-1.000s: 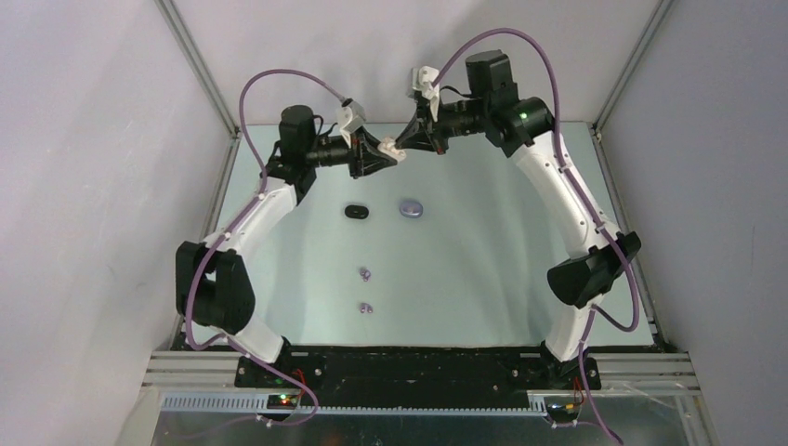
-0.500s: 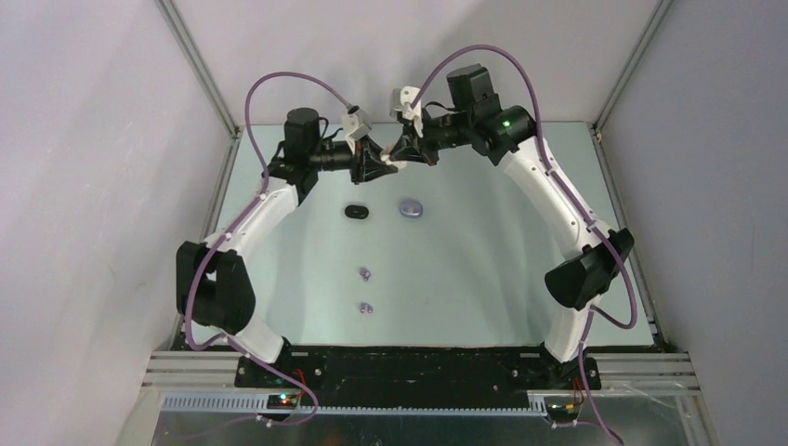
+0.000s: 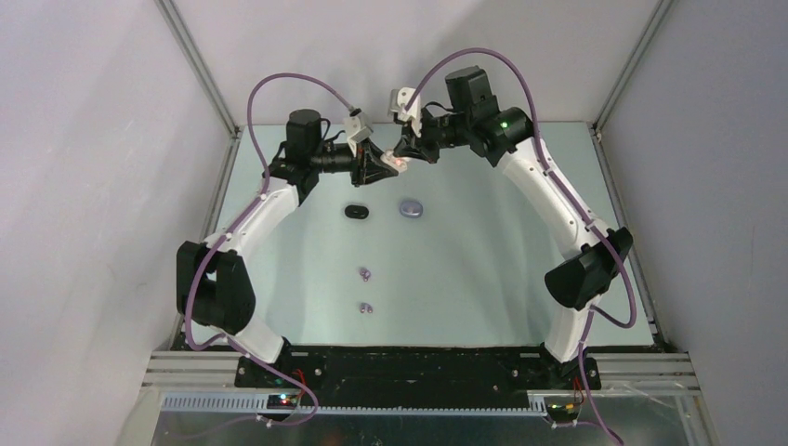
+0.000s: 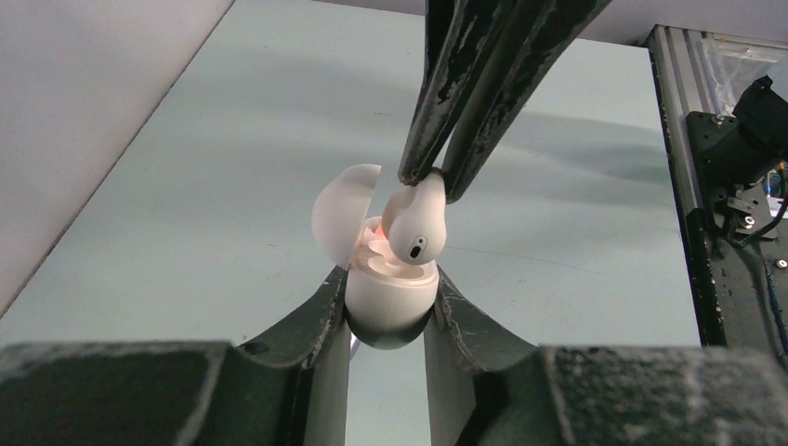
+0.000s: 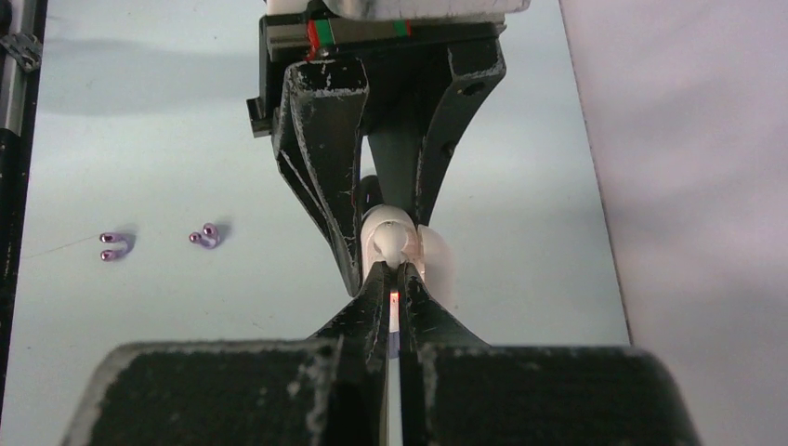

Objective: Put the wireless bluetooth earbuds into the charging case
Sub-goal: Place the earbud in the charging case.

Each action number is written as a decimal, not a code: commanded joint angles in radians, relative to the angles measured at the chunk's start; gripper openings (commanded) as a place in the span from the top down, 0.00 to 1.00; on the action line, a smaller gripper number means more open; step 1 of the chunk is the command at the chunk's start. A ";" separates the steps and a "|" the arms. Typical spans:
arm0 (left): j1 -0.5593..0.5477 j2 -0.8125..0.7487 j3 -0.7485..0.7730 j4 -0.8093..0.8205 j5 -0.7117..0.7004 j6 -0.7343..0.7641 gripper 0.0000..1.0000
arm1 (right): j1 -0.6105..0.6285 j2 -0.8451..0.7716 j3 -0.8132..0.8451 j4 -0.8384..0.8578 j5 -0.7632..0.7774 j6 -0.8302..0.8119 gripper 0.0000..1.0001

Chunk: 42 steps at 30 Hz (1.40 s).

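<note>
A white charging case (image 4: pixel 390 290), lid swung open to one side, is clamped in the left pincer (image 4: pixel 390 321) above the table (image 4: pixel 214 167). A white earbud (image 4: pixel 415 225) is pinched at the shut tips of the right pincer (image 4: pixel 430 178). It is held just over the case's open well, long axis near upright. A short downward push is judged to be what is needed.

Lighting brightly and evenly from overhead, spreading pale glare over the table (image 3: pixel 483 269) and casting only soft grey shadows on it. Blurring heavily along the bottom edge of both wrist views, focusing sharply mid-frame. Glowing pinkish-red inside the case (image 4: pixel 390 293), washing out detail on the white earbud (image 4: pixel 415 228).
</note>
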<state>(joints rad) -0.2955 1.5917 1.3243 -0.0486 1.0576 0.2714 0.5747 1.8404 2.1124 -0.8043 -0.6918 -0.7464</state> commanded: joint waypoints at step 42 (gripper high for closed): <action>0.001 0.011 0.043 0.092 0.001 -0.055 1.00 | -0.036 -0.109 -0.060 0.037 -0.062 0.070 0.65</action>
<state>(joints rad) -0.2951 1.6070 1.3334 -0.0196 1.0538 0.2447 0.5762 1.8305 2.0537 -0.7872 -0.6540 -0.7353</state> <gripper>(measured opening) 0.318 0.326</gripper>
